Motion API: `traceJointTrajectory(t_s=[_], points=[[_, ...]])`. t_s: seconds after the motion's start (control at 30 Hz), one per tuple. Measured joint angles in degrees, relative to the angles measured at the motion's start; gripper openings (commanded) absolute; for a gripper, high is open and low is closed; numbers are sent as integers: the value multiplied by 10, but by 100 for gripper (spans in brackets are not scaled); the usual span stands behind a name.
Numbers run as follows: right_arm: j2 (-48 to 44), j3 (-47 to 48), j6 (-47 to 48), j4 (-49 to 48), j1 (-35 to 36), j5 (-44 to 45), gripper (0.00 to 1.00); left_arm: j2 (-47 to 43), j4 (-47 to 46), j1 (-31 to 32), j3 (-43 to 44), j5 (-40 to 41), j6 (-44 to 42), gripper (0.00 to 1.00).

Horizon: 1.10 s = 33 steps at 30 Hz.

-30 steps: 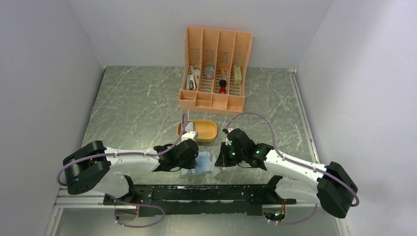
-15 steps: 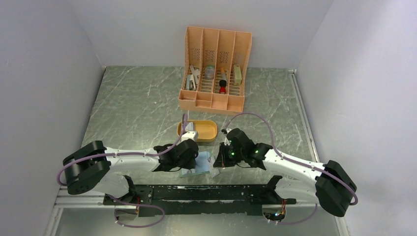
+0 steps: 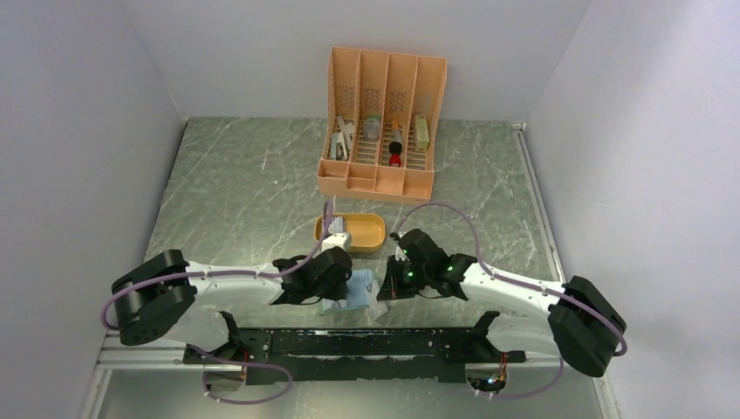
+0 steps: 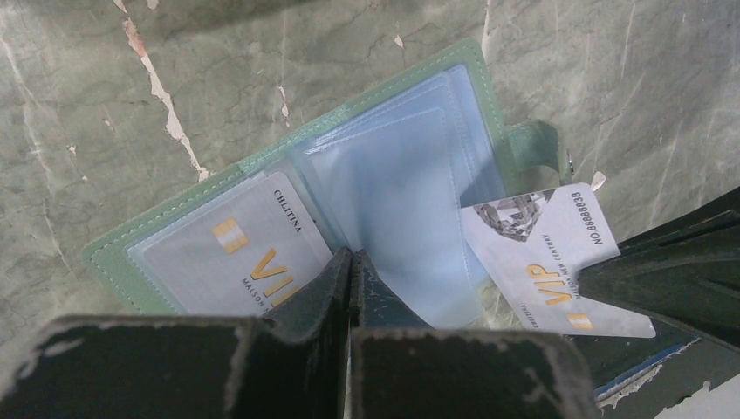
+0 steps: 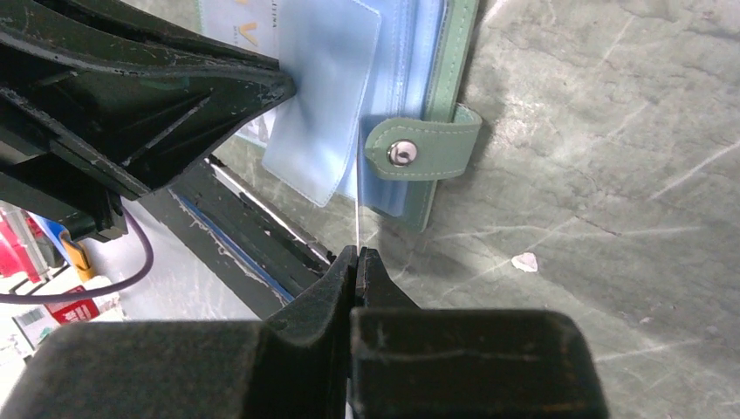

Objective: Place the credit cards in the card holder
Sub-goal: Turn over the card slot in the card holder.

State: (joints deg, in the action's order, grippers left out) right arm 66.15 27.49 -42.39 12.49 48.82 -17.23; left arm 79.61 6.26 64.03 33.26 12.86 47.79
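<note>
The card holder [image 4: 410,157] lies open on the table, grey-green with clear pockets; it also shows in the top view [image 3: 356,295]. One credit card [image 4: 236,253] with gold VIP print sits in its left pocket. My left gripper [image 4: 350,262] is shut, with its tips resting on the middle of the holder. My right gripper [image 5: 356,257] is shut on a second credit card [image 4: 541,253] and holds it edge-on [image 5: 358,209] at the holder's right edge, just beside the snap tab [image 5: 423,148]. In the top view my left gripper [image 3: 336,279] and right gripper [image 3: 384,292] flank the holder.
An orange oval tray [image 3: 365,234] lies just behind the holder. A tall orange slotted organizer [image 3: 381,122] with small items stands at the back. The black base rail [image 3: 349,342] runs along the near table edge, close to the holder.
My right gripper has moved a little to the left with the card, closer to the holder's right edge. The left arm has not moved.
</note>
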Motion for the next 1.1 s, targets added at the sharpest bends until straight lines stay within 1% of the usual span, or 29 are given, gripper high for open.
traceJointTrajectory(t_s=[0.17,0.3,0.43,0.53,0.73,0.97,1.1], points=[[14,0,-4,-22,0,-16,0,0,0,0,0,0,0,6],[22,0,-9,-34,0,-27,0,-7,9,0,0,2,0,12],[22,0,-11,-39,0,-30,0,-25,28,0,0,5,0,22],[22,0,-12,-44,0,-33,0,-41,40,0,1,7,0,24],[24,1,-15,-54,3,-38,0,-65,60,0,10,11,-1,25],[24,18,-22,-54,21,-38,0,-93,82,0,10,17,0,37],[39,42,-24,-60,37,-38,0,-124,97,0,10,26,0,41]])
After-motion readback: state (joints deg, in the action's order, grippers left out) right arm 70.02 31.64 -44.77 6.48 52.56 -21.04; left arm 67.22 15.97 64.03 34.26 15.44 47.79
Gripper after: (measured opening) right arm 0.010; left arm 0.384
